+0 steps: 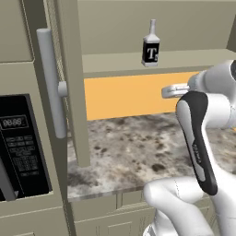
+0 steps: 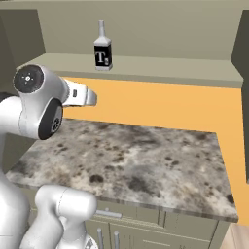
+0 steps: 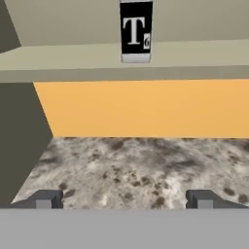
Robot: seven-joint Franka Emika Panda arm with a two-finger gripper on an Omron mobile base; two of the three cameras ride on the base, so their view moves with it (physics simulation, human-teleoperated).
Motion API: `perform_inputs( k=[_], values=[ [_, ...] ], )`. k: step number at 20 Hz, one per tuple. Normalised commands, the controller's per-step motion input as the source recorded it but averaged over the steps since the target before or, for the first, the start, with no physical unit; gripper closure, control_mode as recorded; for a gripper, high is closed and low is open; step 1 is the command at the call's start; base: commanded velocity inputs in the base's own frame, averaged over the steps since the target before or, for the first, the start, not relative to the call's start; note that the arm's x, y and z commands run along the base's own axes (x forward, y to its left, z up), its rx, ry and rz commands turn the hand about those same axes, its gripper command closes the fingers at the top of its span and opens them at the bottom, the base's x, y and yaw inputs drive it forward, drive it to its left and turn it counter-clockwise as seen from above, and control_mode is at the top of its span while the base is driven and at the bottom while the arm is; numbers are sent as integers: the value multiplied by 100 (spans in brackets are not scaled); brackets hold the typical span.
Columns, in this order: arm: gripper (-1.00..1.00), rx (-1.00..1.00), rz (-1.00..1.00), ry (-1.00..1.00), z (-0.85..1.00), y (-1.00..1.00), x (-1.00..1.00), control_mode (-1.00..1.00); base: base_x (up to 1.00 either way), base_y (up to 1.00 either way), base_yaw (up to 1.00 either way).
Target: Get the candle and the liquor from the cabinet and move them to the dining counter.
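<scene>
The liquor (image 1: 150,46) is a clear long-necked bottle with a black label and a white "T". It stands upright on the bottom shelf of the open cabinet (image 1: 120,62), also seen in the right base view as the liquor (image 2: 102,51). In the hand view the liquor (image 3: 135,31) is straight ahead at the top, and my gripper (image 3: 125,200) is open, its fingers wide apart and nothing between them. It hovers over the worktop, below the shelf and well short of the bottle. The candle and the dining counter are out of view.
The cabinet's open door (image 1: 69,92) with its long grey bar handle (image 1: 51,83) stands to the left. A black microwave (image 1: 18,147) sits further left. Below the shelf are an orange wall (image 2: 160,107) and a marble worktop (image 2: 141,155) with lower drawers (image 2: 131,219).
</scene>
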Motion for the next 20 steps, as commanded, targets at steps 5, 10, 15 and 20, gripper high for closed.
perform_inputs(
  k=[5,10,15,20],
  values=[
    [-100,-2,0,-5,37,7,1,-100,0,0,0],
    [-100,-8,0,-37,31,7,1,-100,0,0,0],
    [-100,-5,-2,-22,39,11,7,-100,0,0,0],
    [-100,0,-8,14,58,1,18,-100,0,0,0]
  ],
)
